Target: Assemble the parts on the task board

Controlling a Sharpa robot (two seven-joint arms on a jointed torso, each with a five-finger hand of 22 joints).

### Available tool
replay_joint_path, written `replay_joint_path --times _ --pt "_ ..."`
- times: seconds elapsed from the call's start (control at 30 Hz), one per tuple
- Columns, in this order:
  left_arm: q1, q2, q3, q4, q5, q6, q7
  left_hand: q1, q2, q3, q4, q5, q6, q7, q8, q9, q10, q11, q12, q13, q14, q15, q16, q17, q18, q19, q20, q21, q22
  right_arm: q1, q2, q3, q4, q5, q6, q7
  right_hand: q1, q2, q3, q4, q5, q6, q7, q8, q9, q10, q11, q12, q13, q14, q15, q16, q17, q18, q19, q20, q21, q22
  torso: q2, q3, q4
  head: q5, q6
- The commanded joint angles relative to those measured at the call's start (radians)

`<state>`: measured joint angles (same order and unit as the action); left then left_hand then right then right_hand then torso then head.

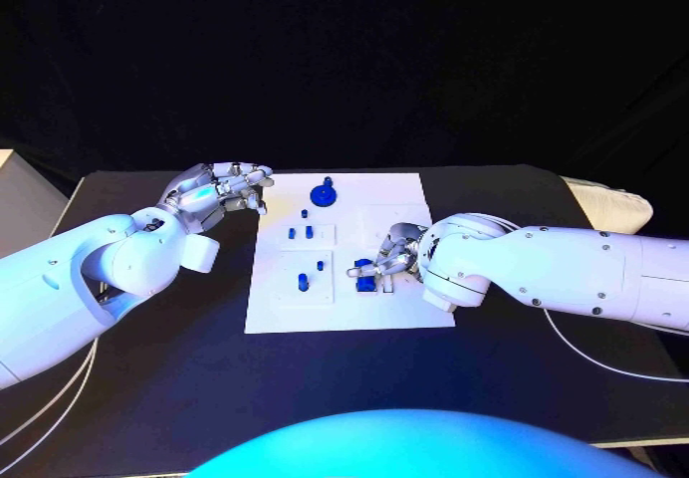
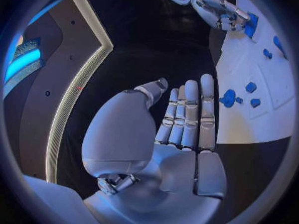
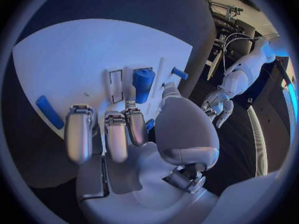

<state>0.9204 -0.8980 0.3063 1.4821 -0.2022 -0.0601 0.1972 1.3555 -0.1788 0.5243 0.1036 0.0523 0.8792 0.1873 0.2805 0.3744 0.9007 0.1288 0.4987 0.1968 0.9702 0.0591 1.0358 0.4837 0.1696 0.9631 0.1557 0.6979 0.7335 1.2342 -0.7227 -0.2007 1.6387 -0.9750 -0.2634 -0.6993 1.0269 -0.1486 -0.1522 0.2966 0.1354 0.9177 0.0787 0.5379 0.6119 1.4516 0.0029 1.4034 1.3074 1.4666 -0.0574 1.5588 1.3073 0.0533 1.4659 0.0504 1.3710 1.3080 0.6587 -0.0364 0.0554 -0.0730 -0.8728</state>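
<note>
The white task board (image 1: 344, 299) lies mid-table. A round blue part (image 1: 325, 193) sits at its far end, with small blue pegs (image 1: 302, 234) and one more (image 1: 303, 282) nearer. My left hand (image 1: 223, 189) hovers at the board's far left corner, its fingers (image 2: 190, 112) straight and empty. My right hand (image 1: 390, 257) hangs over the board's right side, fingers (image 3: 115, 134) curled down and apart above a blue block (image 3: 143, 82). More blue parts (image 1: 366, 271) lie just beside it. A sliver of blue (image 3: 151, 124) shows between thumb and nearest finger; no grip is visible.
The black table (image 1: 172, 349) has bare room in front of and to both sides of the board. A pale padded object (image 1: 614, 204) sits off the table's right far corner, and a light surface (image 1: 15, 199) at the left edge.
</note>
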Motion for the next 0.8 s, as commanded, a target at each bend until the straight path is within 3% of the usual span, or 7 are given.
replay_joint_path --times 0.03,0.17,0.43,0.5,0.63,0.8 --pt "0.0 0.001 0.0 0.001 -0.001 0.017 0.003 -0.001 0.011 0.002 0.005 0.001 -0.007 -0.001 0.003 -0.002 -0.004 0.0 -0.005 -0.002 0.001 0.003 -0.005 0.001 0.013 0.008 0.0 -0.006 -0.001 -0.002 -0.001 0.0 0.003 -0.015 0.006 -0.018 -0.038 -0.018 -0.006 0.003 -0.038 -0.009 -0.002 0.009 0.0 -0.01 0.001 -0.004 0.106 0.097 -0.005 -0.001 0.236 -0.012 0.049 -0.007 -0.005 0.164 0.001 0.0002 -0.0002 0.0 0.0" --pt "0.0 0.001 0.0 0.001 -0.001 0.017 0.003 -0.001 0.011 0.001 0.007 0.001 -0.007 -0.001 0.004 -0.002 -0.005 0.001 -0.006 -0.002 0.001 0.003 -0.005 0.001 0.013 0.008 0.001 -0.007 -0.001 -0.002 -0.005 0.0 0.006 -0.02 0.003 -0.018 -0.058 -0.034 -0.015 0.004 -0.063 -0.012 -0.002 0.013 -0.001 -0.01 0.001 -0.005 0.105 0.097 -0.005 -0.001 0.236 -0.012 0.049 -0.007 -0.006 0.164 0.001 0.0006 0.0005 0.001 0.0" --pt "0.0 0.001 0.0 0.001 -0.001 0.018 0.003 -0.001 0.011 0.001 0.007 0.001 -0.007 -0.001 0.004 -0.002 -0.005 0.001 -0.006 -0.002 0.001 0.003 -0.005 0.001 0.013 0.008 0.001 -0.007 -0.001 -0.005 -0.027 0.0 0.023 -0.054 -0.012 -0.017 -0.055 -0.022 -0.007 0.003 -0.065 -0.011 -0.003 0.018 0.0 -0.008 0.0 -0.002 0.107 0.098 -0.005 0.001 0.24 -0.013 0.05 -0.007 -0.002 0.167 0.001 0.0009 0.0003 0.002 0.0" --pt "0.0 0.001 0.0 0.0 -0.001 0.018 0.003 -0.001 0.011 0.001 0.007 0.001 -0.007 -0.001 0.004 -0.002 -0.005 0.001 -0.006 -0.002 0.001 0.003 -0.005 0.001 0.013 0.008 0.001 -0.007 -0.001 -0.006 -0.037 0.0 0.032 -0.067 -0.02 -0.015 -0.028 -0.013 0.003 0.002 -0.059 -0.006 -0.005 0.026 0.001 -0.003 -0.002 0.004 0.112 0.099 -0.006 0.002 0.243 -0.015 0.053 -0.008 0.005 0.17 0.0 0.0017 0.0005 0.003 0.0" --pt "-0.001 0.002 0.0 -0.002 -0.001 0.019 0.002 -0.001 0.011 0.001 0.007 0.001 -0.007 -0.001 0.004 -0.002 -0.005 0.001 -0.006 -0.002 0.001 0.003 -0.005 0.001 0.013 0.008 0.001 -0.007 -0.001 -0.008 -0.053 0.0 0.051 -0.089 -0.022 -0.012 0.067 0.028 0.031 -0.001 -0.046 0.023 -0.02 0.064 0.009 0.019 -0.015 0.03 0.135 0.102 -0.016 0.007 0.253 -0.019 0.06 -0.016 0.026 0.182 0.001 0.0014 -0.0009 0.005 0.0" --pt "-0.001 0.004 0.0 -0.002 -0.001 0.022 0.002 -0.001 0.011 0.001 0.007 0.001 -0.007 -0.001 0.004 -0.002 -0.005 0.001 -0.006 -0.002 0.001 0.003 -0.005 0.001 0.013 0.008 0.001 -0.007 -0.002 -0.008 -0.07 0.0 0.073 -0.109 -0.018 -0.008 0.137 0.033 0.038 -0.003 -0.042 0.034 -0.03 0.086 0.01 0.038 -0.024 0.052 0.156 0.103 -0.025 0.01 0.259 -0.022 0.065 -0.024 0.042 0.191 0.0 0.0015 -0.0005 0.005 0.0"
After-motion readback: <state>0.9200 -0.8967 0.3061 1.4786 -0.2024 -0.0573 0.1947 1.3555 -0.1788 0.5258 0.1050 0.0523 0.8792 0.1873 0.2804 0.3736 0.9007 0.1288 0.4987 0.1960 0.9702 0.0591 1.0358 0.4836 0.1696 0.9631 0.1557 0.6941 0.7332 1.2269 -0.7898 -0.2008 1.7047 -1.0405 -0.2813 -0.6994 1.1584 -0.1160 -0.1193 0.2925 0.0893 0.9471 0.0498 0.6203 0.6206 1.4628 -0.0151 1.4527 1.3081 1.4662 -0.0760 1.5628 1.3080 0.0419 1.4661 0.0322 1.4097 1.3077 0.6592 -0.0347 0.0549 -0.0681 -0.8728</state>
